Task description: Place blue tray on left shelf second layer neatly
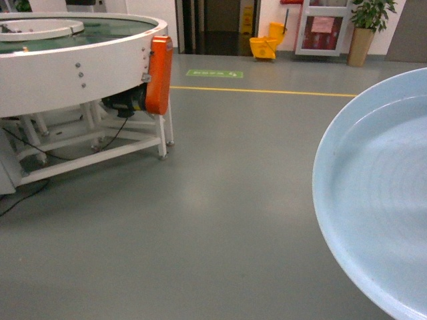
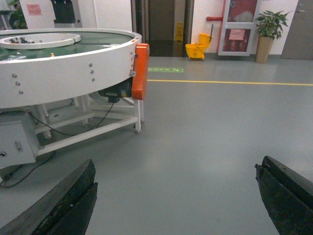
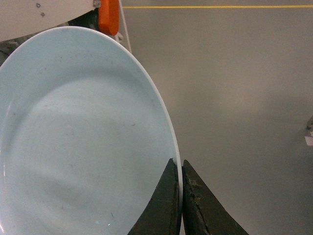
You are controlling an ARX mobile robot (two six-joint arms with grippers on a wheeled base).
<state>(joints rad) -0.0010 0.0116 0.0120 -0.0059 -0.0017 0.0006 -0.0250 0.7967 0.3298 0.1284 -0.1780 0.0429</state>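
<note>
Head view first: the blue tray (image 1: pixel 380 200) fills the right side of the picture, held up in the air above the grey floor (image 1: pixel 200 220). It's a pale sky-blue round dish, shallow, with a low raised rim and a smooth glossy face that shows faint concentric rings and a soft sheen.

Over to the right wrist view, and the right claw (image 3: pixel 181 196) is pinched tight on the tray's rim, one dark, rough-textured finger (image 3: pixel 161 205) on the inner face, the other on the outside, the thin white-edged lip squeezed between them. A few tiny dark specks dot the tray's surface here.

Left wrist view now: the left claw (image 2: pixel 176 200) stands wide open with nothing in it, its two black, worn-looking fingers at the bottom corners and bare floor between.

Off to the left sits a big round white conveyor (image 1: pixel 73 67) with a green top, bolted panels, an orange guard (image 1: pixel 159 73) on its side and a white tubular frame underneath. Further back, a yellow line (image 1: pixel 267 91) crosses the matte floor, with a yellow mop bucket (image 1: pixel 265 45) and a potted plant (image 1: pixel 367 27) by the wall.
</note>
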